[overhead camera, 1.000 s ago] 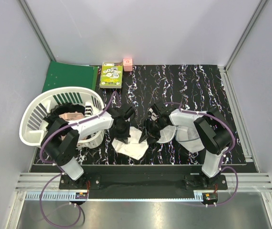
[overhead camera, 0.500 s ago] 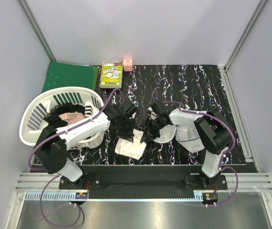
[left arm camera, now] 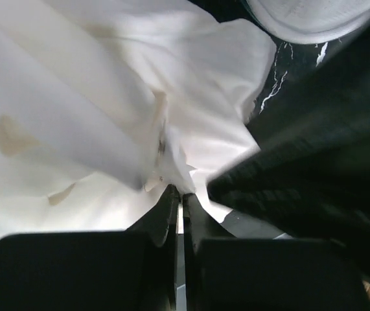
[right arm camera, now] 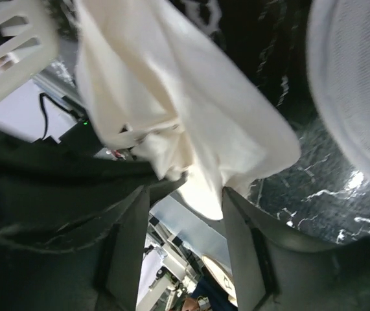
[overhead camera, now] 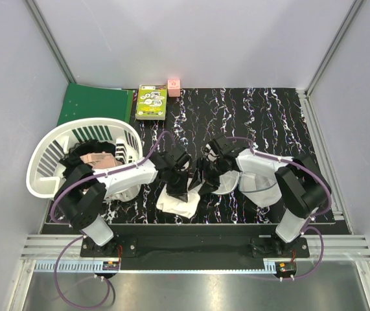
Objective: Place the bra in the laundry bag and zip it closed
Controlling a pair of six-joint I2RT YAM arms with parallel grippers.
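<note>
— Cloth nearest the arm bases: is that the bag?

— No. That white cloth (overhead camera: 177, 206) is a loose, crumpled piece lying on the tabletop (overhead camera: 256, 116), and both arms meet over it. The left end effector (left arm camera: 178, 210) has its fingers pressed together right at the cloth's edge. I cannot tell whether they pinch the cloth or anything else.

— And the other one?

— The right end effector (right arm camera: 185, 197) has its fingers apart. A fold of the white cloth sits in the gap, and nothing is clamped.

— Where is the bra?

— The white cloth that I take for the bra (left arm camera: 301, 175) lies just under the two arms. It is outside the bag.

— And the bag itself?

— The laundry bag (right arm camera: 353, 91) lies just beyond the cloth on the right, a white mesh dome partly under the right arm. Its opening and zipper do not show, so I cannot say whether it is unzipped.

— So how far along are we?

— Early, by my reading. The bra has yet to go in, and the zipping comes after that. Neither step looks done.

— Anything further back?

— The basket (overhead camera: 42, 162) at the left holds dark clothing and a pink garment (overhead camera: 97, 157). Along the far edge lie a green folder (overhead camera: 94, 103), a green box (overhead camera: 151, 102) and a small pink block (overhead camera: 173, 86). None of these belongs to the job.
</note>
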